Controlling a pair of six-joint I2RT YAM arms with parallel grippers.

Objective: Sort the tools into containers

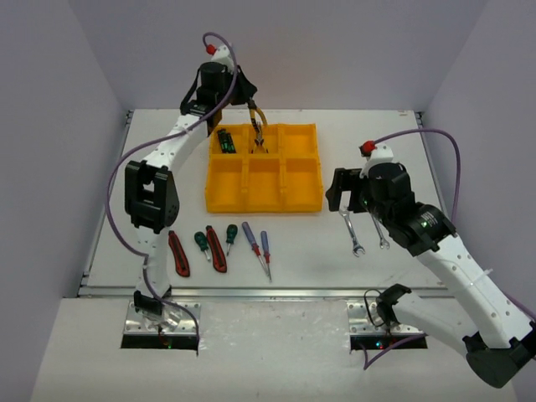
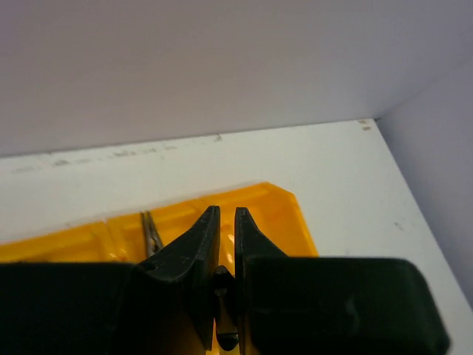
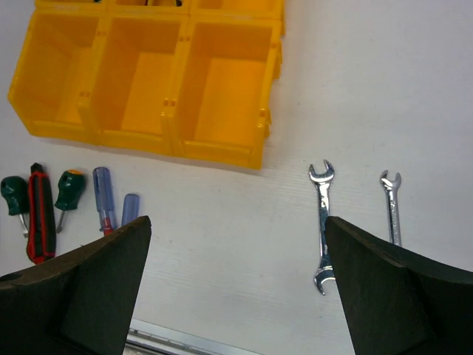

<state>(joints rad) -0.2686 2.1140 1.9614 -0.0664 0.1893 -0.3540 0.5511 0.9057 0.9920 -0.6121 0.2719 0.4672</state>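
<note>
Our left gripper (image 2: pixel 227 211), pressed together on a pair of pliers, hung over the far row of the tray (image 1: pixel 264 205), where they (image 1: pixel 260 134) leaned. Right of the tray, two wrenches (image 3: pixel 323 214) lay on the table (image 1: pixel 293 251), long axes near-to-far, beneath our wide-spread right gripper (image 3: pixel 238 222), the nearer arm.

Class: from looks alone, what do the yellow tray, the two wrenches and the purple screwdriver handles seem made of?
The yellow tray: likely moulded plastic, given the uniform bright colour, soft sheen and rounded walls. The wrenches: metal, probably polished steel, as they are silvery with bright glints. The purple screwdriver handles: probably hard plastic, as they look glossy and seemingly translucent.
</note>
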